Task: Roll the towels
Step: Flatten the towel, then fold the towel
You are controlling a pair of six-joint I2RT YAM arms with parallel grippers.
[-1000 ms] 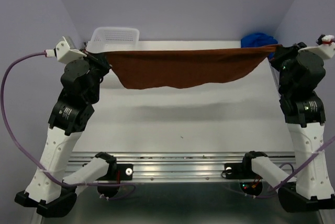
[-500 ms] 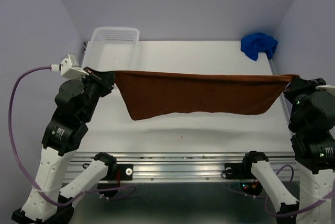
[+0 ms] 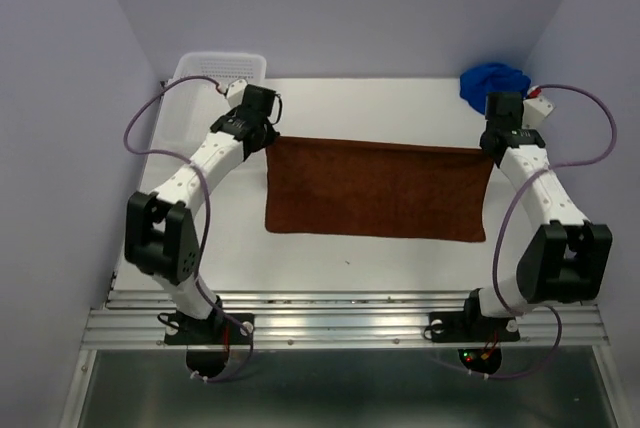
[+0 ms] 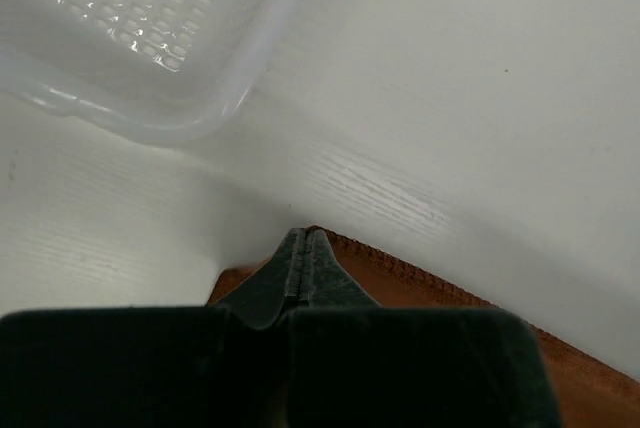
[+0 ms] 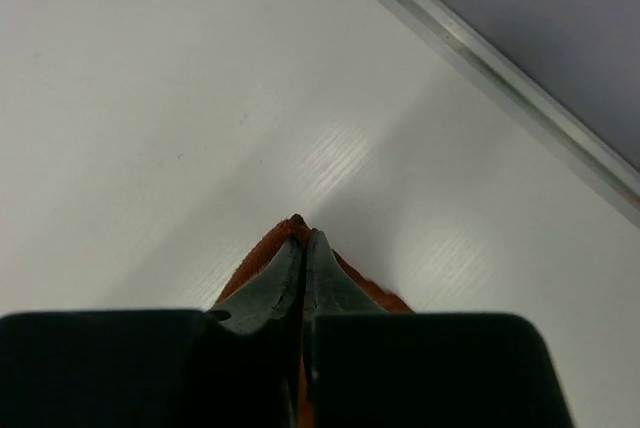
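Top external view: shows the rust-brown towel (image 3: 378, 190) held up by its far edge over the white table (image 3: 380, 113), lower than half a second ago. Pinches its 10 o'clock corner with the left gripper (image 3: 270, 137), jaws pressed together on the hem, and its 2 o'clock corner likewise with the right gripper (image 3: 491, 151), both still above the tabletop. Leaves the crumpled blue towel (image 3: 493, 83) at 1 o'clock and the white perforated basket (image 3: 215, 60) at 11 o'clock, unmoved.

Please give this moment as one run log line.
left gripper: shut on brown towel, far-left corner; right gripper: shut on far-right corner; brown towel: far edge held up off table; blue towel: bunched
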